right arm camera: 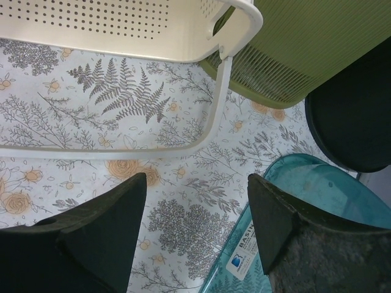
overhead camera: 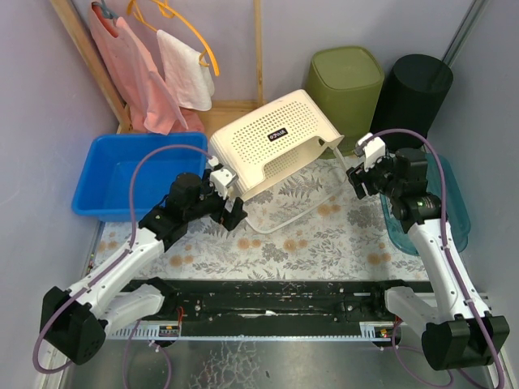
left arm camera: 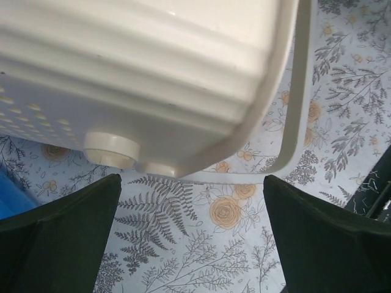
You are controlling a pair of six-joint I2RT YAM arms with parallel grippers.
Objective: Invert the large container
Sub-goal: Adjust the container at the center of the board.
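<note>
Cream perforated plastic, the large container [overhead camera: 272,142] stands tilted on the floral mat [overhead camera: 324,239], with one long rim edge on the mat and its base turned away from my arms. My left gripper [left arm camera: 191,183] is spread wide at the container's left rim corner, holding nothing. My right gripper [right arm camera: 197,180] is parted and empty, near the raised rim corner beside the olive bin [right arm camera: 293,55].

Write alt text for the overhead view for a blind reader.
A cream basket leans tilted, rim on a floral mat, between the left gripper and right gripper, both open. Blue tub left, teal tub right, green bin and black bin behind.
</note>
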